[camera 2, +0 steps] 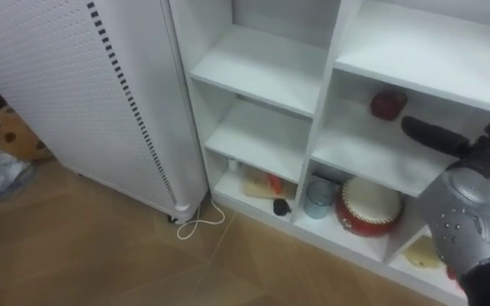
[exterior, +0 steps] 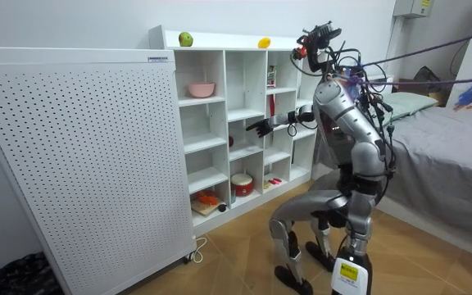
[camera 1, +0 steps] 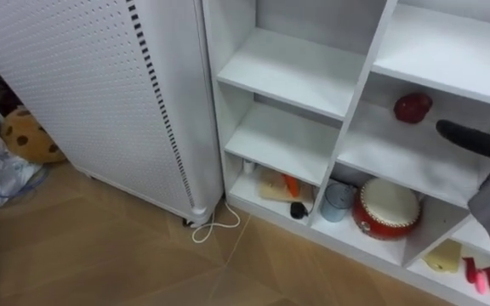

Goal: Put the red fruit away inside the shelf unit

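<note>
The robot crouches in front of the white closet (camera 1: 296, 72) and holds its right hand (camera 2: 462, 146) out flat over the middle shelf. The dark fingers are straight and loose and hold nothing, and the round red fruit (camera 1: 413, 107) lies on that shelf just past the fingertips, not touched. Below sit a round red drum (camera 1: 387, 206) and a shiny little pail (camera 1: 339, 200), a green fruit (exterior: 186, 38) and a yellow fruit (exterior: 264, 43) lie on top of the closet, and a big white board full of tiny holes (camera 1: 83, 76) stands on the left, with a thin white cord (camera 1: 215, 228) curled on the floor near it.
</note>
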Robot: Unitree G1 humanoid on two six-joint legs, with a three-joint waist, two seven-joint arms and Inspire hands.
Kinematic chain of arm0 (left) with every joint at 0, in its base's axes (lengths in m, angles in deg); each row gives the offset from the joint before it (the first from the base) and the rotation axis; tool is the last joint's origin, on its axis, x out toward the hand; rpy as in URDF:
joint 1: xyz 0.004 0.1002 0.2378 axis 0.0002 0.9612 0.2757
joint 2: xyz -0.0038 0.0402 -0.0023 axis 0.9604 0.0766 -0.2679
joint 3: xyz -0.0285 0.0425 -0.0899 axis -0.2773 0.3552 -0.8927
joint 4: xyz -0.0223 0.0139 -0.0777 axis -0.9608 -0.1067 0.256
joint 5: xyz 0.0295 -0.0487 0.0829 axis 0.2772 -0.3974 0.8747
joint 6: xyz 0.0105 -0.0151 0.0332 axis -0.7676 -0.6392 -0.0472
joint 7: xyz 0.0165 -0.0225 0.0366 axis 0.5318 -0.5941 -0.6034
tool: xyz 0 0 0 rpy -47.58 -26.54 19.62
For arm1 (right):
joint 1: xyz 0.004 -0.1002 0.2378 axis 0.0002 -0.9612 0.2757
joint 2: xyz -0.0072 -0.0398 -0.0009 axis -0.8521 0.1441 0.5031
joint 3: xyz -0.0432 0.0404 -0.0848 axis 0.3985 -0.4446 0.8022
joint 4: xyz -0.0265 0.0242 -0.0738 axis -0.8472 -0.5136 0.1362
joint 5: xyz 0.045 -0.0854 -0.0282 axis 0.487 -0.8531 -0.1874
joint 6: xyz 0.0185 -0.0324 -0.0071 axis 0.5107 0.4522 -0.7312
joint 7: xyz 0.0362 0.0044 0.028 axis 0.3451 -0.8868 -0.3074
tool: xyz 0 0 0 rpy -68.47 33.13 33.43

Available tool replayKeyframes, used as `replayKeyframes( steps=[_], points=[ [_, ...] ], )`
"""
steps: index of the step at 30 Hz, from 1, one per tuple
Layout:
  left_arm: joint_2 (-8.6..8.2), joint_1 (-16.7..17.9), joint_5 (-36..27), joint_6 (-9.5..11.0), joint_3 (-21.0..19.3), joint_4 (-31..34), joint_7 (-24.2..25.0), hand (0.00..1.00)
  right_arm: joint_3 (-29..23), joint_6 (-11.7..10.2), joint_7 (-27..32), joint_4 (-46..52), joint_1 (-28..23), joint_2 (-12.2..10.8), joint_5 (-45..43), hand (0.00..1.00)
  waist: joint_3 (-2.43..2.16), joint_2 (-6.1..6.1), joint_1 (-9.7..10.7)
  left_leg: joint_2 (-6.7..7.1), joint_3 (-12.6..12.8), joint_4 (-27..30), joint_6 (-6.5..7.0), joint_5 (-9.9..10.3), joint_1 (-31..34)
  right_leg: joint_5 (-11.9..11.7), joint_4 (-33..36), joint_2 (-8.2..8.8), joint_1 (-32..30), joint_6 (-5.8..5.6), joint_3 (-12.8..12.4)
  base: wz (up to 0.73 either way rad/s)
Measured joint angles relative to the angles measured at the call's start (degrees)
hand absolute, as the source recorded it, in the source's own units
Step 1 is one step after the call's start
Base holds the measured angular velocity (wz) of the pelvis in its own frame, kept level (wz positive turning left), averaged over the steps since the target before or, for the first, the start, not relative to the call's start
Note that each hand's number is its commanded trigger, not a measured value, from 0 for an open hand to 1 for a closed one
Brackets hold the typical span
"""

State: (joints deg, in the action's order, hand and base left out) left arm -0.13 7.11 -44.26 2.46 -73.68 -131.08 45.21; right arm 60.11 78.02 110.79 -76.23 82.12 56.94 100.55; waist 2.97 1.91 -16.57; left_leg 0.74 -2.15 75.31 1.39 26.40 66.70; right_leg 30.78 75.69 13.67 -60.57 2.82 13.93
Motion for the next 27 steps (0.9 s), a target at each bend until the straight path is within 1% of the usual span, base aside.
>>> replayKeyframes(
  steps=[3, 4, 5, 6, 7, 8, 9, 11, 12, 13, 14, 15, 16, 17, 18, 19, 20, 21, 22, 23, 24, 25, 26, 27],
  points=[
    [0.10, -0.03, -0.30, 0.03, 0.04, -2.34, 2.22, 0.00, 0.35, 0.31, -7.10, -1.42, -4.69, -0.05, -6.01, 0.00, 0.00, -0.03, 0.12, -0.05, 0.77, -3.96, 0.26, -0.33, -5.49, -0.76, -3.74, 0.15, 5.02, -0.06, 0.14, -0.03],
    [0.09, -0.03, -0.31, 0.03, 0.18, -2.77, 2.53, 0.00, 0.81, 0.43, -8.39, -2.16, -5.33, -0.04, -7.07, 0.00, 0.00, -0.04, 0.18, -0.12, 0.92, -4.81, 0.37, -0.40, -6.60, -0.87, -4.58, 0.08, 6.01, -0.14, 0.17, 0.00],
    [0.07, -0.19, -0.26, 0.06, 0.25, -3.64, 3.35, 0.00, 1.61, 0.46, -11.03, -2.81, -6.87, -0.03, -9.47, 0.00, -0.01, 0.02, 0.30, -0.31, 1.24, -6.85, 0.29, -0.58, -8.75, -1.37, -6.57, -0.13, 7.99, -0.26, 0.23, 0.00],
    [0.08, -0.31, -0.26, 0.12, 0.27, -4.11, 3.62, 0.00, 2.45, 0.46, -12.16, -3.10, -7.51, -0.03, -10.85, 0.00, 0.00, 0.04, 0.32, -0.46, 1.40, -7.89, 0.49, -0.87, -9.81, -1.70, -7.59, -0.37, 8.96, -0.32, 0.20, -0.11],
    [0.09, -0.62, -0.43, 0.24, 0.25, -5.19, 3.77, 0.00, 4.06, 0.43, -14.77, -4.02, -8.79, -0.07, -13.59, 0.00, 0.01, 0.04, 0.19, -0.87, 1.66, -9.90, 0.59, -1.29, -11.94, -2.41, -9.84, -0.92, 10.88, -0.37, 0.23, -0.13],
    [0.11, -1.13, -0.56, 0.37, 0.26, -6.43, 3.81, 0.00, 5.13, 0.48, -17.17, -4.45, -10.50, -0.10, -16.58, 0.00, 0.02, 0.08, 0.26, -0.91, 1.81, -11.67, 0.48, -1.60, -13.88, -2.94, -11.63, -1.31, 12.59, -0.52, 0.23, -0.13],
    [0.10, -1.44, -0.56, 0.39, 0.26, -6.99, 3.90, 0.00, 5.25, 0.50, -18.28, -4.41, -11.42, -0.14, -18.49, 0.00, 0.01, 0.16, 0.32, -0.92, 1.91, -12.42, 0.47, -1.70, -14.63, -3.08, -12.33, -1.46, 13.27, -0.64, 0.21, -0.07],
    [0.10, -2.85, -0.48, 0.36, 0.26, -8.33, 4.82, 0.00, 6.16, 0.44, -22.03, -4.15, -15.81, -0.30, -26.26, 0.00, 0.07, 0.26, 0.57, -1.05, 2.18, -14.60, 0.47, -1.73, -17.35, -3.21, -14.47, -1.82, 15.76, -0.79, 0.20, -0.04],
    [0.07, -3.45, -0.50, 0.44, 0.26, -9.01, 4.93, 0.00, 6.63, 0.44, -22.78, -4.07, -17.15, -0.58, -27.24, 0.00, 0.08, 0.47, 0.51, -1.17, 2.50, -15.26, 0.46, -1.73, -18.18, -3.28, -15.07, -2.02, 16.42, -0.92, 0.01, -0.09],
    [-0.02, -4.33, -0.52, 0.51, 0.26, -10.01, 5.39, 0.00, 6.95, 0.52, -24.27, -3.81, -20.06, -1.80, -29.18, 0.00, 0.03, 0.59, 0.54, -1.46, 2.63, -16.52, 0.41, -1.75, -19.95, -3.47, -16.56, -2.99, 18.02, -1.17, -0.45, -0.19],
    [-0.04, -5.16, -0.52, 0.89, 0.26, -10.88, 5.89, 0.00, 7.05, 0.51, -25.58, -2.89, -23.56, -3.27, -31.86, 0.00, -0.03, 0.49, 0.57, -2.22, 2.92, -17.69, 0.19, -1.88, -21.75, -3.90, -18.56, -4.01, 20.02, -1.28, -0.44, -0.20],
    [-0.07, -5.34, -0.51, 1.07, 0.28, -11.06, 5.86, 0.00, 7.13, 0.50, -26.26, -2.22, -25.50, -4.08, -33.21, 0.00, -0.13, 0.33, 0.71, -2.33, 2.90, -18.32, 0.15, -1.88, -22.58, -4.18, -19.77, -4.28, 21.14, -1.18, -0.17, -0.18],
    [-0.40, -5.98, -0.49, 1.38, 0.31, -11.80, 5.83, 0.00, 7.18, 0.05, -27.48, -1.89, -29.25, -5.87, -36.51, 0.00, -0.31, 0.10, 1.28, -2.77, 2.85, -19.86, 0.02, -1.91, -24.39, -4.71, -22.06, -5.04, 23.20, -1.11, 0.44, -0.12],
    [-1.03, -6.30, -0.56, 1.61, 0.30, -12.07, 5.82, 0.00, 7.42, -0.05, -28.66, -1.88, -33.44, -7.71, -39.52, 0.00, -0.50, -0.04, 1.62, -3.03, 2.96, -21.91, -0.17, -2.07, -26.49, -5.42, -24.55, -5.74, 25.37, -1.44, 0.43, -0.13],
    [-1.83, -6.30, -0.42, 1.97, 0.32, -12.24, 5.82, 0.00, 7.67, -0.03, -29.57, -1.77, -37.58, -9.19, -41.56, 0.00, -0.90, -0.22, 2.13, -3.10, 3.26, -24.08, -0.17, -2.17, -28.42, -6.03, -26.86, -6.21, 27.11, -1.69, 0.31, -0.12],
    [-2.28, -6.34, -0.44, 2.17, 0.26, -12.54, 5.81, 0.00, 7.86, -0.01, -29.86, -1.77, -39.61, -9.89, -42.66, 0.00, -1.26, -0.38, 2.35, -3.11, 3.45, -25.11, -0.13, -2.22, -29.28, -6.36, -27.99, -6.37, 27.86, -1.90, 0.18, -0.11],
    [-3.37, -6.57, -0.62, 2.38, 0.07, -13.25, 5.53, 0.00, 7.96, -0.01, -30.41, -1.87, -43.80, -11.24, -44.03, 0.00, -1.78, -0.75, 2.87, -3.02, 3.64, -27.20, -0.06, -2.96, -31.16, -7.33, -30.28, -6.67, 29.71, -2.20, 0.10, -0.07],
    [-3.88, -6.52, -0.61, 2.52, -0.02, -13.48, 5.16, 0.00, 7.93, -0.02, -30.69, -2.03, -45.73, -11.89, -44.37, 0.00, -1.91, -0.93, 3.60, -2.99, 3.83, -28.51, 0.02, -3.22, -32.33, -7.72, -31.59, -6.72, 30.81, -2.37, 0.12, 0.00],
    [-5.04, -6.46, -0.44, 3.01, -0.22, -14.17, 4.23, 0.00, 7.79, -0.02, -30.96, -2.36, -49.51, -12.99, -45.24, 0.00, -2.24, -1.36, 4.53, -2.81, 3.97, -31.33, 0.13, -3.97, -34.79, -8.36, -34.20, -6.73, 33.29, -2.82, 0.16, 0.07],
    [-5.73, -6.11, -0.22, 3.38, -0.28, -14.13, 3.52, 0.00, 7.60, -0.03, -31.08, -2.21, -53.03, -13.71, -45.47, 0.00, -2.39, -1.53, 5.77, -2.32, 4.08, -34.15, 0.19, -4.73, -37.46, -9.01, -36.65, -6.70, 35.69, -3.20, 0.08, 0.08],
    [-5.97, -6.05, -0.24, 3.51, -0.38, -14.15, 3.19, 0.00, 7.21, -0.04, -31.11, -2.23, -54.49, -14.13, -45.18, 0.00, -2.43, -1.53, 6.37, -2.05, 4.08, -35.61, 0.21, -5.06, -38.72, -9.31, -37.98, -6.70, 36.92, -3.28, 0.17, 0.05],
    [-6.31, -5.99, -0.19, 3.67, -0.73, -14.26, 2.45, 0.00, 6.41, -0.08, -30.94, -2.35, -56.93, -15.05, -44.44, 0.00, -2.48, -1.39, 7.60, -1.88, 4.36, -38.76, 0.10, -5.99, -41.68, -10.08, -40.70, -6.72, 39.66, -3.44, 0.28, -0.04],
    [-6.74, -5.75, 0.08, 3.83, -0.81, -14.42, 1.46, 0.00, 5.61, -0.86, -30.90, -2.53, -58.66, -15.76, -43.57, 0.00, -2.57, -1.36, 8.66, -1.83, 4.82, -42.00, -0.02, -6.76, -44.78, -10.92, -43.80, -7.02, 42.47, -3.50, 0.31, -0.09],
    [-6.99, -5.75, 0.17, 3.87, -0.89, -14.53, 1.06, 0.00, 5.19, -1.37, -30.77, -3.02, -59.08, -16.11, -43.23, 0.00, -2.60, -1.40, 9.04, -1.75, 5.12, -43.35, -0.08, -7.10, -46.21, -11.44, -45.28, -7.25, 43.92, -3.53, 0.31, -0.15]
  ],
)
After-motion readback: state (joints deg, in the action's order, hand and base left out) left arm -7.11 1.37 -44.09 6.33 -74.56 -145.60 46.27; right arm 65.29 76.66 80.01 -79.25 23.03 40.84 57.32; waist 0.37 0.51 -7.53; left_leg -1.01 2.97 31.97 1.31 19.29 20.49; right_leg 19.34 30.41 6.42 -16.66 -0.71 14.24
